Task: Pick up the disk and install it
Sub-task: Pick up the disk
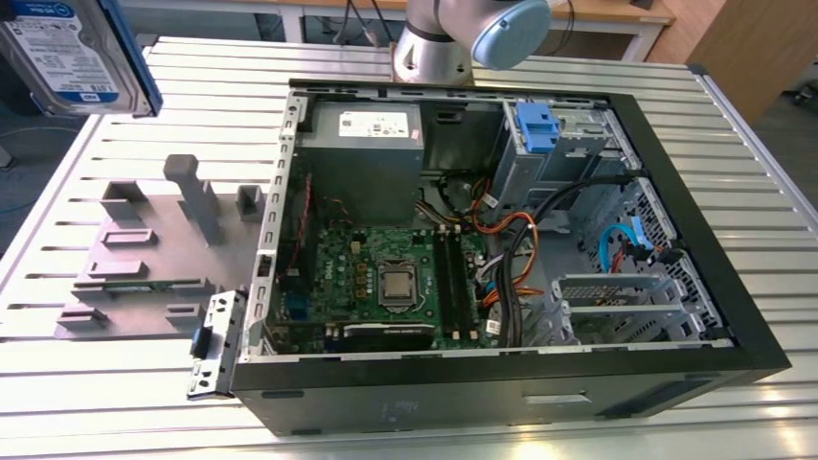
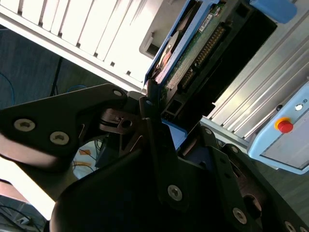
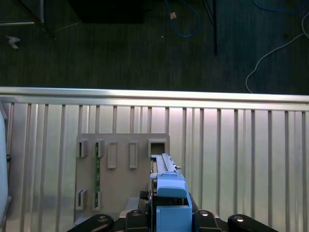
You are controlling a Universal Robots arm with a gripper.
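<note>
On the slatted aluminium table (image 1: 754, 144) an open black computer case (image 1: 511, 388) lies on its side, its green motherboard (image 1: 383, 278) facing up. A grey fixture plate (image 1: 141, 259) with upright blocks sits beside the case toward the exterior view's left. The table's metal slats run in even bands and catch the light. Beyond its edge, the first wrist view shows dark carpeted floor (image 3: 120, 48) with loose blue cables (image 3: 186, 19) and a pale cable (image 3: 270, 53). Wooden furniture (image 1: 729, 48) stands behind the table in the exterior view, where the arm (image 1: 466, 34) rises at the table's far edge. In the second wrist view a pale control box (image 2: 289, 145) with a red button (image 2: 285, 126) stands off the table's side. The disk (image 1: 71, 53) hangs in the air at the exterior view's upper left, well apart from the case. It shows its white-and-blue label with barcodes inside the blue carrier. In the second wrist view the disk (image 2: 193, 58) is edge-on with its green circuit board showing, and the gripper (image 2: 176, 121) has its black fingers (image 2: 150, 108) closed against the blue carrier, holding it. The first wrist view shows the disk (image 3: 166, 186) over the fixture plate. Inside the case, the grey power supply (image 1: 364, 158) bears a white sticker (image 1: 377, 123) with fine print. A blue bracket (image 1: 537, 125) is fixed at the drive bay.
</note>
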